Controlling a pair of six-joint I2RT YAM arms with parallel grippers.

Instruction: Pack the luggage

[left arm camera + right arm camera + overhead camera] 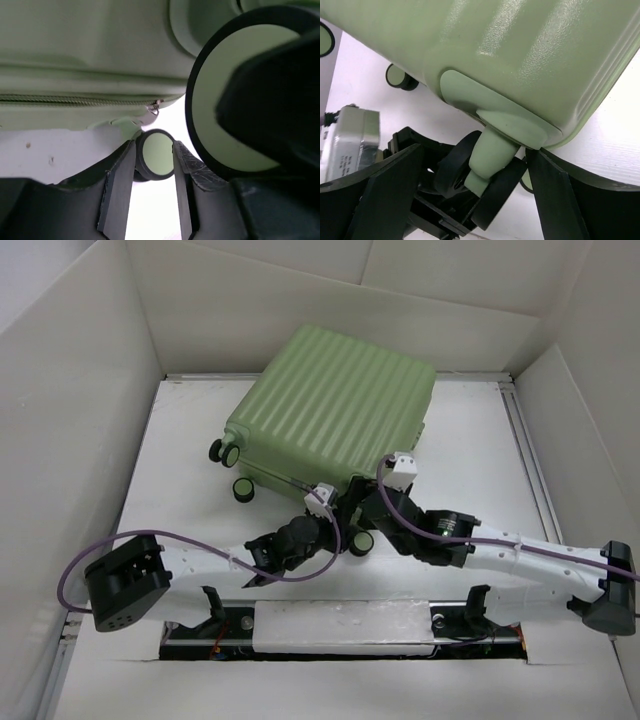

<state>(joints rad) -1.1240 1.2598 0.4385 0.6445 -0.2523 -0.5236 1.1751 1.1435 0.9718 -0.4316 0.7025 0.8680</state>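
Observation:
The luggage (pixel 335 405) is a pale green ribbed suitcase lying flat and closed, with its black caster wheels at the near-left edge. My right gripper (pixel 368 520) is open. In the right wrist view its fingers (pixel 475 155) stand wide on either side of a double caster wheel (pixel 497 195) under the shell's corner (pixel 520 50). My left gripper (pixel 335 512) is open beside it. In the left wrist view its fingers (pixel 155 146) frame a small far wheel (pixel 156 155). A big near wheel (pixel 235 100) is at the right, and the closed zipper (pixel 75 100) runs across the shell.
White walls enclose the table on three sides. Two more casters (pixel 225 452) (pixel 243 490) stick out at the suitcase's left corner. A metal rail (pixel 530 470) runs along the right edge. The left arm's white camera block (pixel 350 137) is close to the right gripper.

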